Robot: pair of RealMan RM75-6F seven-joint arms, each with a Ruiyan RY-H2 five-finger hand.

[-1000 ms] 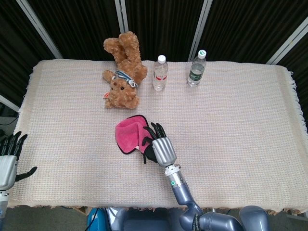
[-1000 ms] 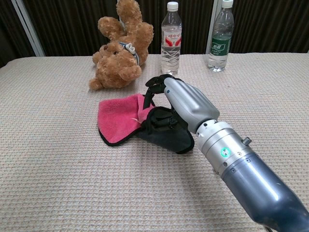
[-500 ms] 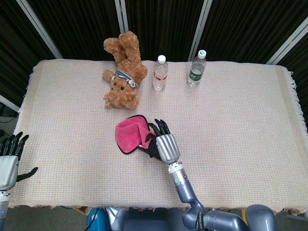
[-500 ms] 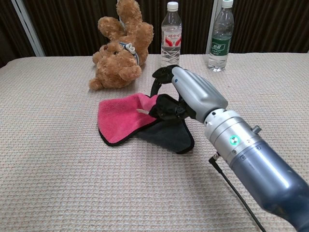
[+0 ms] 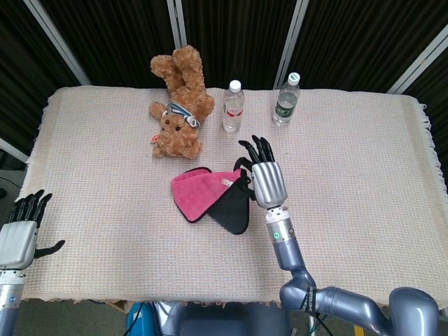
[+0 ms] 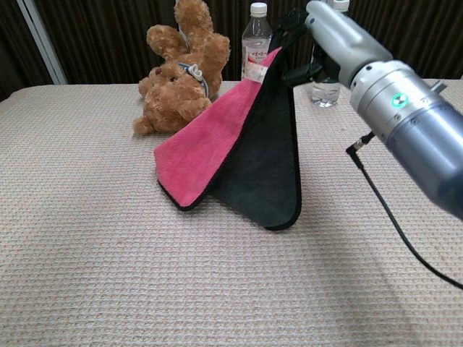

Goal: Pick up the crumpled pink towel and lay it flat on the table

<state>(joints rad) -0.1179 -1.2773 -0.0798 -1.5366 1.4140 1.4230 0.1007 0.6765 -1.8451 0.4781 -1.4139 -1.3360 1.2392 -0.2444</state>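
I count one pink towel (image 5: 203,197), one teddy bear (image 5: 179,105), two water bottles (image 5: 233,106) (image 5: 286,99), and my two hands (image 5: 267,180) (image 5: 21,235) over one surface (image 5: 350,168)

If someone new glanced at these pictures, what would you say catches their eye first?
Most striking is the pink towel, black on its other side, lifted by one corner in the right hand near the table's middle, its lower edge near the cloth. Behind it a brown teddy bear lies at the far edge, with two water bottles to its right.
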